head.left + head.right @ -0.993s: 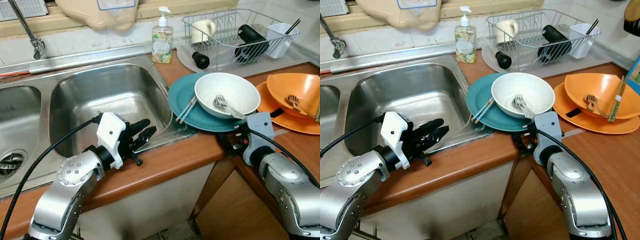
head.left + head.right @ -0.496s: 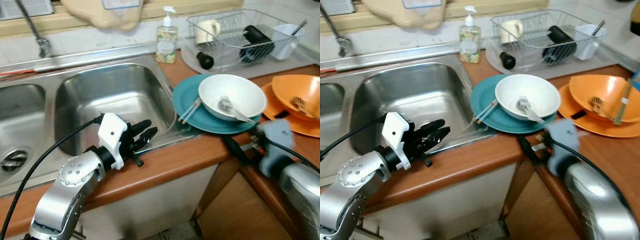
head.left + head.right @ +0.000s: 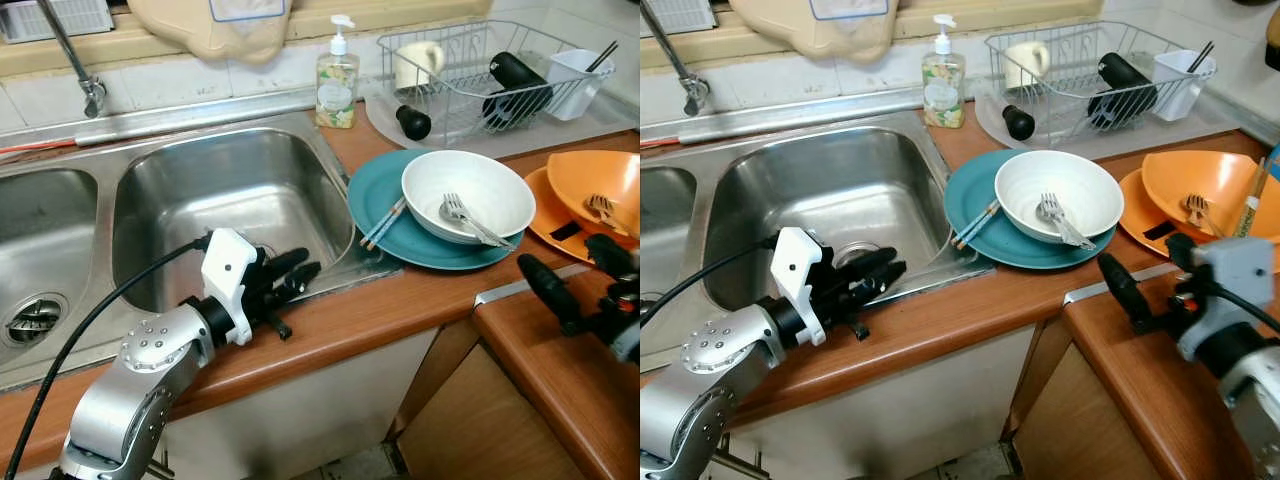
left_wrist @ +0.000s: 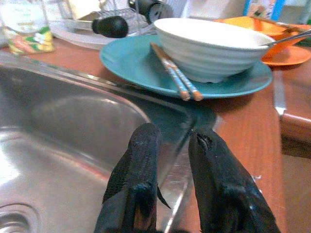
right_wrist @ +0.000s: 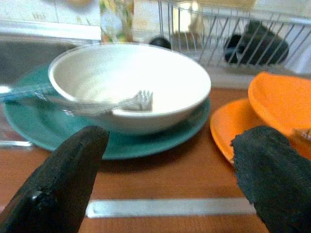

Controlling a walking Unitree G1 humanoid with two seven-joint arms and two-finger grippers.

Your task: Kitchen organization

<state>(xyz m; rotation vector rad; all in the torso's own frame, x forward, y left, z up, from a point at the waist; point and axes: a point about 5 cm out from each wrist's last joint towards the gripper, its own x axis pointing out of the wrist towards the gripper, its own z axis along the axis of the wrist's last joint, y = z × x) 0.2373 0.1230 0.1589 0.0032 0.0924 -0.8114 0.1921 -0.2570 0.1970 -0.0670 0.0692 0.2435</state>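
The right gripper (image 3: 573, 283) hovers over the wooden counter (image 3: 400, 300) with its fingers (image 5: 58, 174) spread wide and empty, pointing at the white bowl (image 3: 468, 194). That bowl holds a fork (image 3: 466, 218) and sits on a teal plate (image 3: 385, 215), where a pair of chopsticks (image 3: 383, 222) lies beside it. Just right of the plate, an orange bowl (image 3: 600, 185) rests on an orange plate (image 3: 545, 215). The left gripper (image 3: 297, 276) hangs at the front rim of the steel sink (image 3: 210, 200), its fingers (image 4: 141, 160) slightly parted, holding nothing. Behind stand a soap bottle (image 3: 338, 75) and a wire dish rack (image 3: 480, 65).
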